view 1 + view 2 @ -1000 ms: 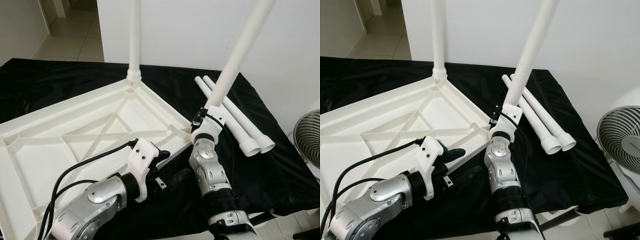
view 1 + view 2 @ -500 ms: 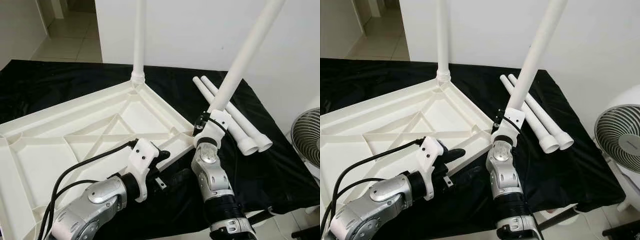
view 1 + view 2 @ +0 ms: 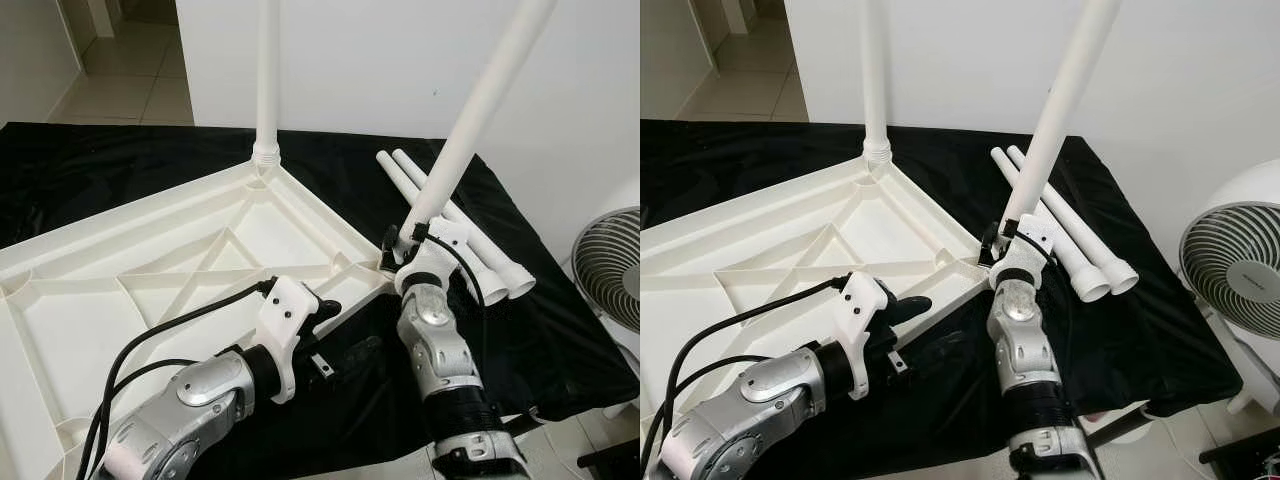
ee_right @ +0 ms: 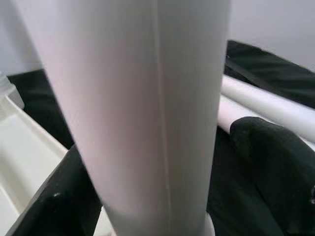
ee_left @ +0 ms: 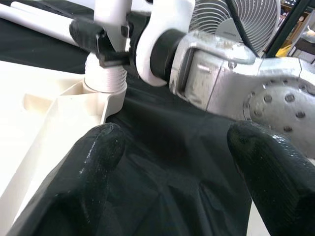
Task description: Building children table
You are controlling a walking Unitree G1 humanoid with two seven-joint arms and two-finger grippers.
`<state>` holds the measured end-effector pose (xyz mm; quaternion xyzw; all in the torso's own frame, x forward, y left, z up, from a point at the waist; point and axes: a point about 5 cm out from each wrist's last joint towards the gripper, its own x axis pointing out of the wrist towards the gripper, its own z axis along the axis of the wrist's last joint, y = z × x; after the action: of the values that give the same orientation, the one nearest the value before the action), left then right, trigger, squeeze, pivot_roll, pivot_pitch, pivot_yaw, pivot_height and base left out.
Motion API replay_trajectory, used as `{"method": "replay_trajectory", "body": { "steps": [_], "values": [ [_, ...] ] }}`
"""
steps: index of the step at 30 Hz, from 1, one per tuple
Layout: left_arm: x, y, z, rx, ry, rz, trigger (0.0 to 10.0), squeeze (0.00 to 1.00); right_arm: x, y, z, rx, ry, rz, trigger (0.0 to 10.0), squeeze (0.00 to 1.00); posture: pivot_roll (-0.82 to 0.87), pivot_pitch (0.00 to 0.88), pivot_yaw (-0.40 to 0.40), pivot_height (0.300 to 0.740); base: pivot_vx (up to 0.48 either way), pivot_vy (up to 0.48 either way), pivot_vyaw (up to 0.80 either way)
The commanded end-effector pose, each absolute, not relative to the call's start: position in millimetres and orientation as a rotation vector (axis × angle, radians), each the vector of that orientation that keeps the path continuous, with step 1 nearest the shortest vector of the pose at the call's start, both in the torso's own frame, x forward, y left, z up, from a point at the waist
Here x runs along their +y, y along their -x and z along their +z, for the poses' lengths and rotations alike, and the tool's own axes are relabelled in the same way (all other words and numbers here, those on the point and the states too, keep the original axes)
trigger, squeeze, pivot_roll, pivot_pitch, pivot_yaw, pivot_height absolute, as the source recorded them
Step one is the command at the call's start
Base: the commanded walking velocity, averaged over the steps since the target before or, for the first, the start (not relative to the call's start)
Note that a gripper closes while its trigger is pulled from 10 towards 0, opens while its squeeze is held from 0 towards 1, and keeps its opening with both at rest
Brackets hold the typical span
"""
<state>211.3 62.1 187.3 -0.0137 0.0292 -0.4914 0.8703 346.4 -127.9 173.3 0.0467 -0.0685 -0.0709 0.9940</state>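
The white table top [image 3: 120, 300] lies upside down on a black cloth. One white leg [image 3: 266, 80] stands upright in its far corner. My right gripper [image 3: 408, 240] is open around a second leg [image 3: 470, 110], low on its shaft. This leg tilts to the right, and its threaded end [image 5: 105, 73] sits at the near right corner socket. The right wrist view has the leg [image 4: 147, 108] between the black fingers [image 4: 64, 196]. My left gripper [image 5: 177, 162] hangs open over the cloth beside that corner, holding nothing.
Two loose white legs [image 3: 480, 255] lie side by side on the cloth to the right. A white fan [image 3: 1235, 260] stands on the floor past the right edge. A wall rises behind, with a tiled doorway [image 3: 120, 60] at the back left.
My right forearm has swung a little to the right, with the tilted leg still between its open fingers. The head view has shifted slightly. The left arm has stayed put.
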Motion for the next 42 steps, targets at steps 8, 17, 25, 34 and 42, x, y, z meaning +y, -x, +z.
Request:
{"method": "replay_trajectory", "body": {
  "steps": [8,17,25,34,42],
  "values": [
    [61,-212,186,0.072,0.030,-1.049,10.0,0.00,-146,-360,169,-0.091,-0.053,0.114,10.0,0.00,0.06,0.096,-0.075,0.740,0.000,0.000,0.00],
    [62,-212,187,0.072,0.028,-1.047,10.0,0.00,-176,-360,164,-0.067,0.028,0.260,10.0,0.00,0.07,0.101,-0.073,0.740,0.000,0.000,0.00],
    [63,-211,187,0.075,0.027,-1.048,10.0,0.00,-189,-351,159,-0.051,0.084,0.494,10.0,0.00,0.07,0.102,-0.061,0.740,0.000,0.000,0.00],
    [64,-211,187,0.083,0.026,-1.053,10.0,0.00,-196,-352,163,-0.063,0.159,0.613,10.0,0.00,0.07,0.100,-0.054,0.740,0.000,0.000,0.00],
    [61,-211,186,0.110,0.048,-1.067,10.0,0.00,-193,-360,168,-0.084,0.193,0.652,10.0,0.00,0.07,0.092,-0.054,0.740,0.000,0.000,0.00]
  ]
}}
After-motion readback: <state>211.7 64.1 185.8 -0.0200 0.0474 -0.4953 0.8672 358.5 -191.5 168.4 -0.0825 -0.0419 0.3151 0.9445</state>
